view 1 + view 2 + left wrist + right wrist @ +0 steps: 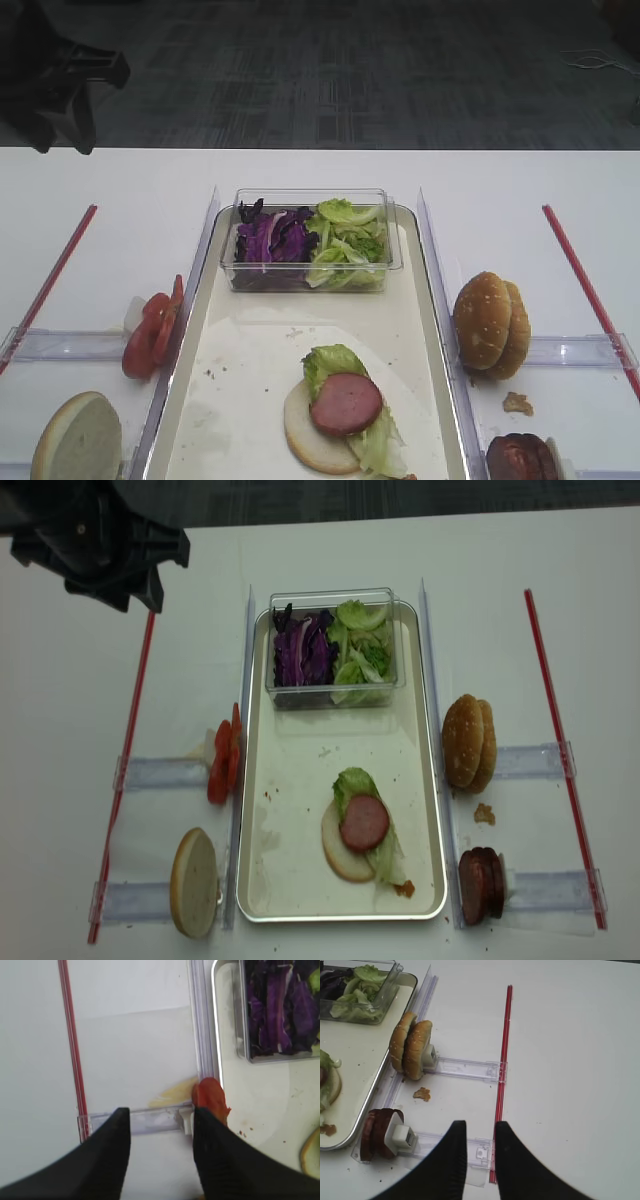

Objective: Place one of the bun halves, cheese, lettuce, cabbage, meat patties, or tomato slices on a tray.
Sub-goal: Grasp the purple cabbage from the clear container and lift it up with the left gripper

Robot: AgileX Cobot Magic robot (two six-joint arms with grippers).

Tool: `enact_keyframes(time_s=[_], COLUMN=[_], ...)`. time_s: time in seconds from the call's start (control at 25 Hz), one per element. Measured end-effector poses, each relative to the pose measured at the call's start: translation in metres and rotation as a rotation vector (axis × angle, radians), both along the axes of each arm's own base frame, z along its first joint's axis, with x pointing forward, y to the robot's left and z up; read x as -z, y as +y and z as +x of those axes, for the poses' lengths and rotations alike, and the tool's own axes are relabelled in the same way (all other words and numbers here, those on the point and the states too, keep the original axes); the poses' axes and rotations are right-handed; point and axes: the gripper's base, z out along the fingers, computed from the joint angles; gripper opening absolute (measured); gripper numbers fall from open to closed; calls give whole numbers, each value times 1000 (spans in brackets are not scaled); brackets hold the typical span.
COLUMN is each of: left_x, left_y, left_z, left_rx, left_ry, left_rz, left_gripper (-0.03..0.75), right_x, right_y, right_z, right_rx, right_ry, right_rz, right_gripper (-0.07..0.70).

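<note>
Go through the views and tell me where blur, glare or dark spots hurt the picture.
Exterior high: soft overall, the dark arm at top left a featureless silhouette. Realsense exterior high: evenly lit, and the tray shows little glare. Right wrist: the right gripper fingers are black and blurred, the bun halves sharp. Left wrist: the left gripper fingers are blurred too, and the white table is nearly washed out.

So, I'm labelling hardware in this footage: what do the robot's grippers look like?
Both are matte black. The right gripper has two straight fingers tapering to blunt, squared tips. The left gripper looks the same. A dark, bulky arm housing shows in the overhead view. No cables or markings visible.
</note>
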Motion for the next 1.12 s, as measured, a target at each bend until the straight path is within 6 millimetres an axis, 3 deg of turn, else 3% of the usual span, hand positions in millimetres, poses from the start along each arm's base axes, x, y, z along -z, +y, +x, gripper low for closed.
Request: enact_keyframes(time_s=[0.4, 0.84, 1.12], left_x=[19, 22, 19], left_y=[-7, -16, -47], left_z=[35, 41, 40], left_rx=[0, -5, 68], left_ry=[42, 22, -42], left_rz=[2, -93, -135], left_gripper=[286, 287, 287], right_x=[0, 0, 0], right_y=[0, 0, 0], right_z=[0, 0, 0], right_rx=[0, 0, 0], right_ry=[0, 0, 0], right_rz=[0, 0, 0], right_gripper=[181, 159, 89])
